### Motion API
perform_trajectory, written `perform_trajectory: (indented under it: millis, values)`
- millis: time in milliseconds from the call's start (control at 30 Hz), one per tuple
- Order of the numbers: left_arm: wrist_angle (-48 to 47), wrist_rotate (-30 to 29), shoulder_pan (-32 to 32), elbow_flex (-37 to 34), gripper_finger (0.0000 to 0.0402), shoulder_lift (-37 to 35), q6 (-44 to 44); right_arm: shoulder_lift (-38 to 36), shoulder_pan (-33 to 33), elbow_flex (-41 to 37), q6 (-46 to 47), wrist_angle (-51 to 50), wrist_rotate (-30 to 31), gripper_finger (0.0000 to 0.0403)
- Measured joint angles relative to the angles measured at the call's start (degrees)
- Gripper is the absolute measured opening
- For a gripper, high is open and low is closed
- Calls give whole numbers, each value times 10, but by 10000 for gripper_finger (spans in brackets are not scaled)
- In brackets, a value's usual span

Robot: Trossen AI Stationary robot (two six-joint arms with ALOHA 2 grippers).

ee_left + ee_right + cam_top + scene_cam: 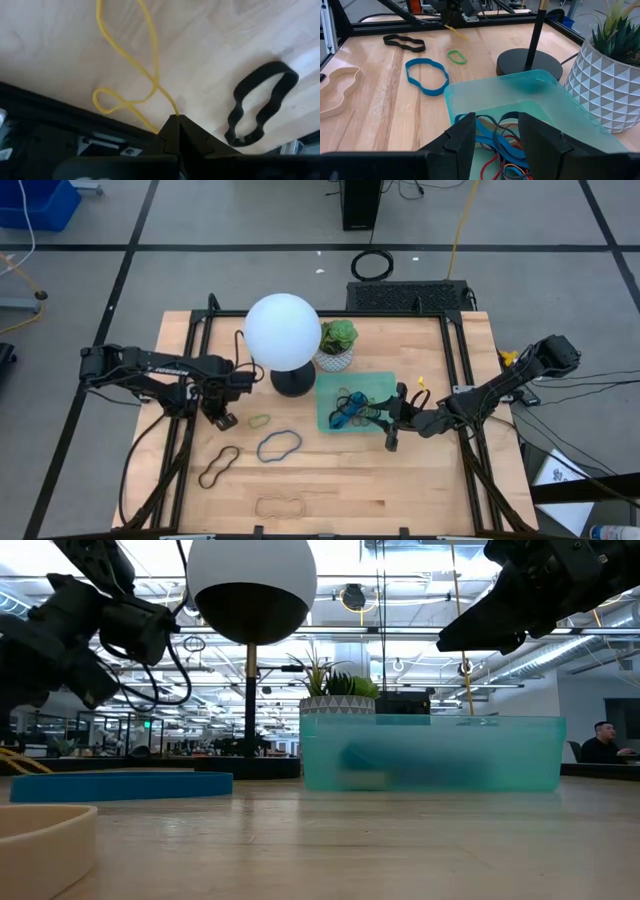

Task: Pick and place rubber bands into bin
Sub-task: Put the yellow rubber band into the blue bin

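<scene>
Left wrist view only: left gripper (176,119) fingers pressed together, pinching a yellow rubber band (131,60) above the table (210,40). Right wrist view only: right gripper (496,134) spread over the bin (530,95), which holds tangled bands (492,145).

The worktop (420,490) is pale wood with a smooth, lightly sheened finish and visible plank seams. The bin (530,92) is translucent, glossy plastic. The rubber bands (426,75) look matt and soft. The plant pot (600,85) has a faceted, matt white surface. The lamp base (527,62) is matt black.
</scene>
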Motion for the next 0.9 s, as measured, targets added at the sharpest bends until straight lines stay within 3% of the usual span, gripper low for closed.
perform_trajectory:
  millis: [333,767,900]
  values:
    - [-3,54,-26,0,0,0,9,0,0,0,-7,0,0,142]
    - [-7,208,-65,0,0,0,16,0,0,0,-9,0,0,142]
    - [-4,227,-78,0,0,0,-5,0,0,0,-9,0,0,142]
